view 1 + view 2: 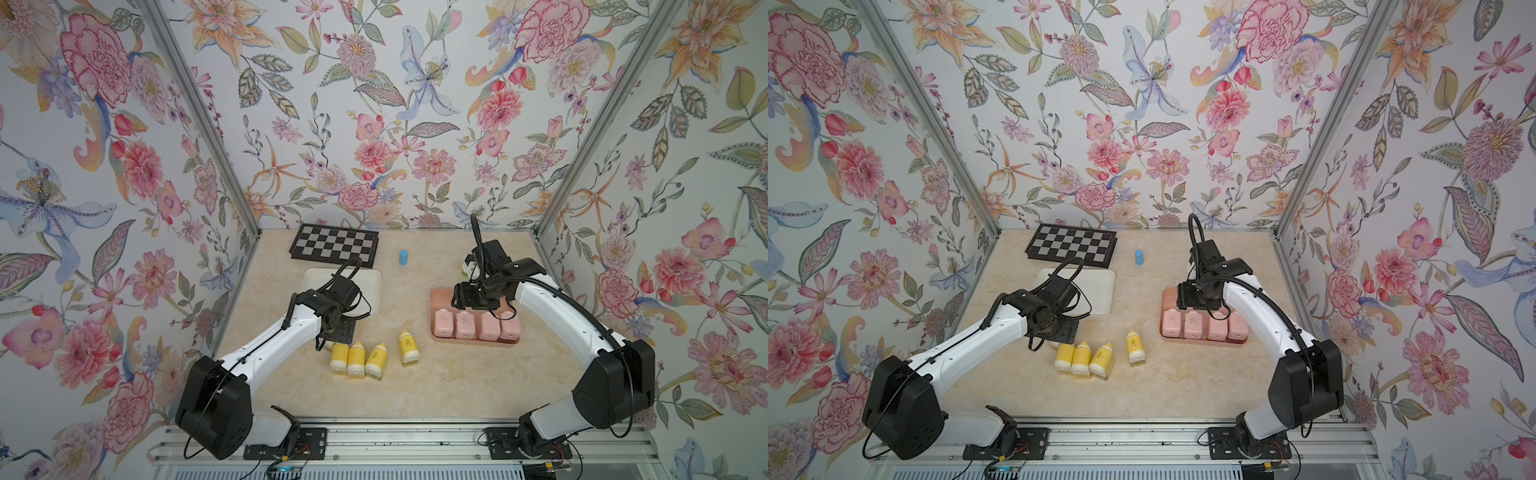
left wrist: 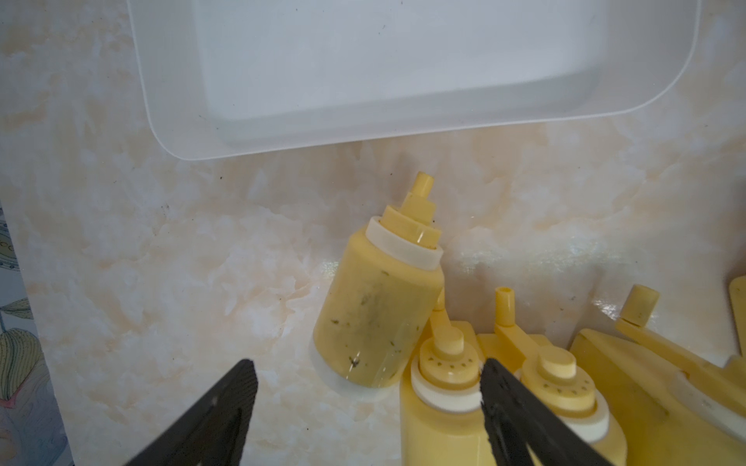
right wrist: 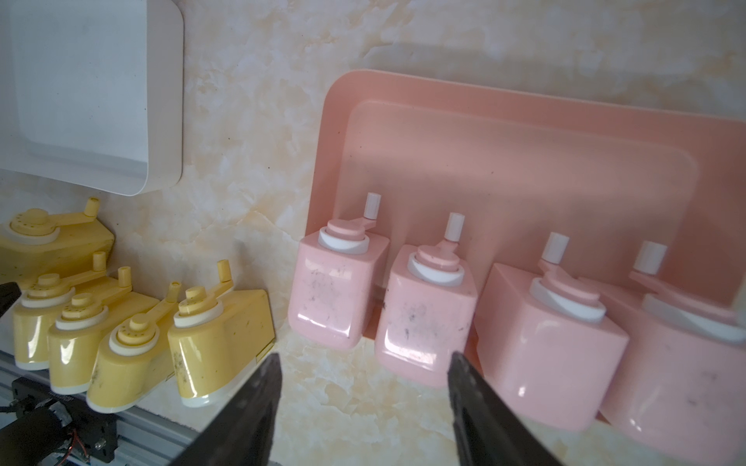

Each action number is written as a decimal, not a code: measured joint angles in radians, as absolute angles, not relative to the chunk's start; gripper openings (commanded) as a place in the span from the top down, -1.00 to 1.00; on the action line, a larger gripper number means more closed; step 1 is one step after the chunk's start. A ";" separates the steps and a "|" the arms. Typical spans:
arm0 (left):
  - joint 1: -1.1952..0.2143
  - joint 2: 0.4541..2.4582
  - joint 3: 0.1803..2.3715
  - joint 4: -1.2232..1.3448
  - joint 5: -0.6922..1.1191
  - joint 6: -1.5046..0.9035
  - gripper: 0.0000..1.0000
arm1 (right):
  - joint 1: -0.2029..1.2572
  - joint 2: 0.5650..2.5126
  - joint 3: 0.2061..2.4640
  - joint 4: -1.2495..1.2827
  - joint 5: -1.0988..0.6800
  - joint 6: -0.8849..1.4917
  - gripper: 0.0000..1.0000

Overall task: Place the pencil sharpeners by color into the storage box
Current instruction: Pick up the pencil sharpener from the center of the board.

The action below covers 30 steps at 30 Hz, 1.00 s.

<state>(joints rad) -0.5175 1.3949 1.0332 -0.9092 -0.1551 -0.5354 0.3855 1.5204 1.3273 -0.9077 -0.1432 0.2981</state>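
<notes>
Four pink sharpeners point(image 1: 464, 326) stand in a row along the near edge of the pink tray point(image 1: 439, 296), right of centre in both top views; we judge the pink sort complete. Five yellow sharpeners point(image 1: 356, 359) lie outside any tray on the table point(image 1: 457, 374): three touching in a row at lower centre, a lone sharpener point(image 1: 408, 347) just right of them, and an angled sharpener point(image 2: 375, 314) that the left wrist hides in the top views. Whether it leans or lies flat we cannot tell. The white tray point(image 1: 372, 286), above the row in the frame, shows nothing inside where we can see it.

Step in hand: pickup of the first yellow piece. The left gripper point(image 2: 367, 363) sits low at the angled sharpener, jaws well apart and holding nothing. The base of the piece lies between the fingertips, and one finger point(image 2: 512, 407) overlaps the neighbouring sharpener point(image 2: 440, 423) in the wrist view. The right gripper point(image 3: 365, 357) hovers by the near edge of the pink tray, jaws parted, empty.

Next move, as we judge it: close on the body of the angled sharpener without catching the neighbour's crank handle, lift, carry to the white tray, release.

Markings: we read no brand or text. Small dark figures on the yellow fronts and smudges on the pink fronts are illegible.
</notes>
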 measured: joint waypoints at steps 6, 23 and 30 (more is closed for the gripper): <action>-0.474 1.407 1.016 -0.894 -0.131 -0.511 -0.70 | 0.384 1.520 1.327 -0.902 -0.143 0.298 -0.34; -0.444 1.437 1.008 -0.874 -0.107 -0.482 -0.51 | 0.375 1.520 1.327 -0.899 -0.147 0.297 -0.34; -0.437 1.452 1.008 -0.860 -0.103 -0.478 -0.45 | 0.370 1.520 1.319 -0.898 -0.148 0.291 -0.35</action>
<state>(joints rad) -0.4370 1.4517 1.0077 -0.8604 -0.1028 -0.4778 0.3698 1.5204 1.3190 -0.8982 -0.1482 0.2913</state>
